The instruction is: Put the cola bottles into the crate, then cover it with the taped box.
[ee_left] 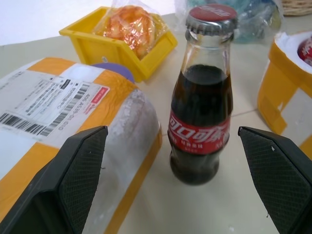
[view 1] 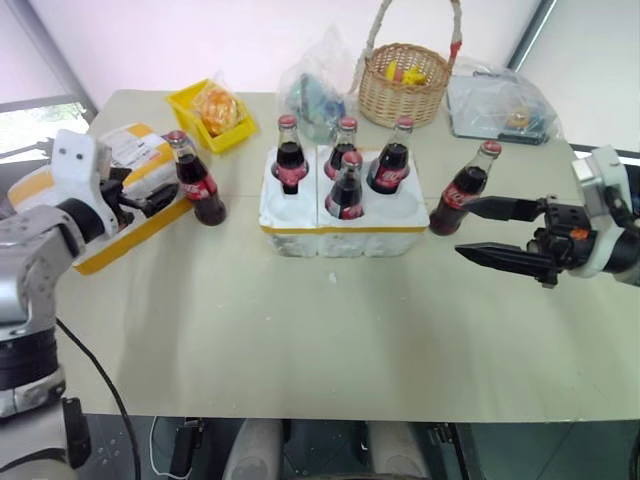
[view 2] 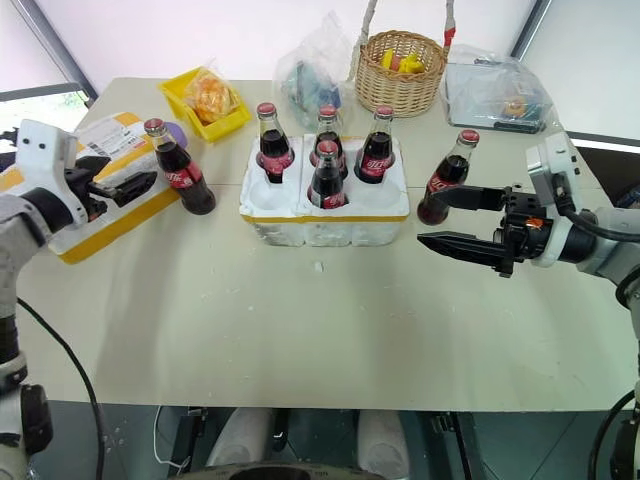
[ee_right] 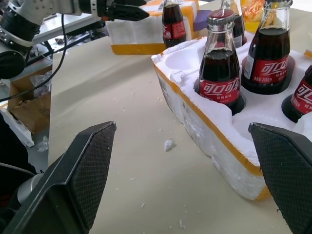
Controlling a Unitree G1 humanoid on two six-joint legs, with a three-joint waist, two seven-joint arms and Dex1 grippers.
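Crate (view 1: pixel 345 222): low white foam block, rough crumbly surface, yellow tape band round its sides, six round holes. It sits mid-desk. Four cola bottles (view 1: pixel 348 187) stand upright in holes; the two front corner holes look empty, so the loading is judged about two-thirds done.

Loose bottle, left (view 1: pixel 198 180): dark glass, ribbed red cap, red label with white script. It stands on the desk just beside the taped box, between the spread fingers of the left tool (view 1: pixel 150 196), which is released and grasps nothing; likely lined up for a pick.

Loose bottle, right (view 1: pixel 464 189): same type, upright just beside the crate's right end. The right tool (view 1: pixel 500 232) hangs near it, jaws wide, empty.

Taped box (view 1: pixel 135 160): large white foam, broad yellow bands, printed shipping label on top. It lies at the desk's left edge, probably kept aside until the crate is full.

Desk (view 1: pixel 300 330): pale matte top, scattered foam crumbs.
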